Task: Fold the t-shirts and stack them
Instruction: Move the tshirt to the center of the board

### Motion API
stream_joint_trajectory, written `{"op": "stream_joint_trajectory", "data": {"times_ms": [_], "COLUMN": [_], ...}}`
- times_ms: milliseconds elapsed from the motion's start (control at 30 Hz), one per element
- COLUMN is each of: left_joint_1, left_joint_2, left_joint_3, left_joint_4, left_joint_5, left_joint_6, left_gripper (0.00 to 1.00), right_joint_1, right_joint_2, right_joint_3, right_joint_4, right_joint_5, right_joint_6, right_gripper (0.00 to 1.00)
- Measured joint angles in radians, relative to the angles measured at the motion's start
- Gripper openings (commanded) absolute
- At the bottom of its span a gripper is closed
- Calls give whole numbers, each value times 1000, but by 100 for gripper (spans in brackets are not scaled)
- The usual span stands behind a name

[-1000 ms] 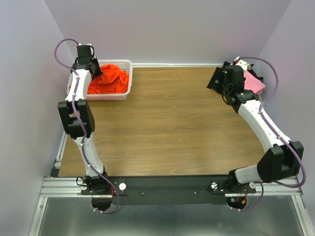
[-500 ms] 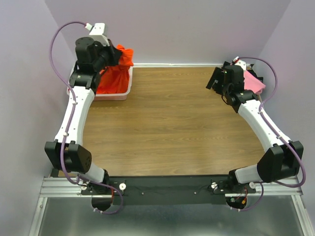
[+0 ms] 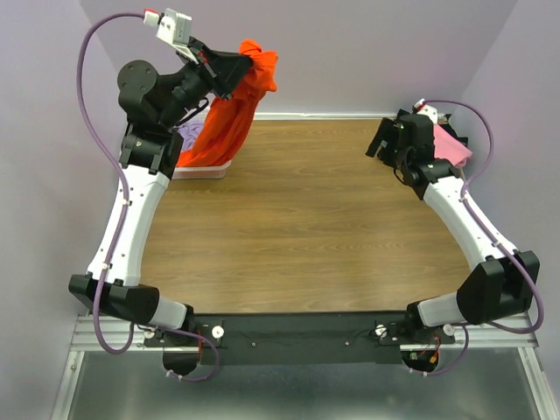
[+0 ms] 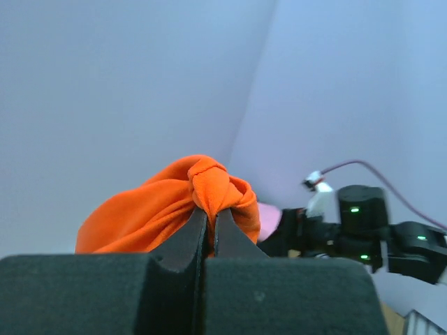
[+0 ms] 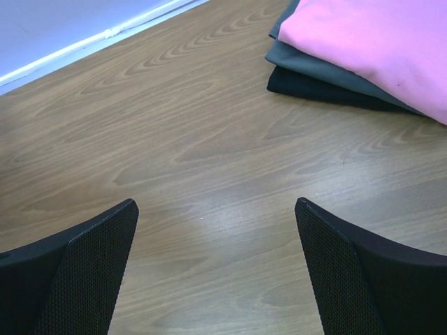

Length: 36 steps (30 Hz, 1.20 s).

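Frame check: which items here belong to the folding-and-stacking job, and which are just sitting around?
Job:
- orange t-shirt, pinched in the left claw, hanging over the basket
- lavender t-shirt, in the basket
- pink t-shirt on grey t-shirt on black t-shirt, stacked near the open right claw

Just there:
- white basket
- wooden table

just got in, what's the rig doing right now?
Left tool is shut on the orange shirt, holding it high at the far left corner. The cloth hangs down to the basket, where a lavender shirt lies. Right tool is open over the table, beside three folded, stacked shirts: pink shirt on top, grey shirt under it, black shirt at the bottom. The orange one is not yet folded.
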Motion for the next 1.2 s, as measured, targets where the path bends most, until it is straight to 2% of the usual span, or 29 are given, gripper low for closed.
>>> {"op": "stream_joint_trajectory", "data": {"times_ms": [433,533,600,633,667,700,767,800,833,1000,1200], "left_joint_1": [-144,-149,-151,-151,-151,-151,-153,-154,-154,-169,-262], "left_joint_2": [0,-15,-47,-65,-79,-89,-97,-89,-57,156,244], "left_joint_3": [108,80,-4,-57,-117,-161,-285,-324,-367,-421,-409], "left_joint_4": [254,289,298,294,293,282,221,171,102,-159,-372], "left_joint_5": [194,203,200,195,180,164,102,58,2,-216,-351], "left_joint_6": [-257,-270,-264,-257,-250,-244,-215,-210,-187,-66,66], "left_gripper": [0,0,0,5,20,50,72,79,83,85,85], "right_joint_1": [0,0,0,0,0,0,0,0,0,0,0], "right_joint_2": [-104,-142,-168,-177,-189,-200,-215,-222,-229,-249,-254], "right_joint_3": [-19,-40,-54,-61,-74,-88,-114,-128,-144,-208,-274], "right_joint_4": [1,0,2,3,4,4,5,5,5,-7,-71], "right_joint_5": [82,118,137,140,143,146,150,150,150,149,128], "right_joint_6": [4,8,7,7,7,7,8,8,8,11,55], "right_gripper": [100,100,100,100,100,100,100,100,100,100,100]}}
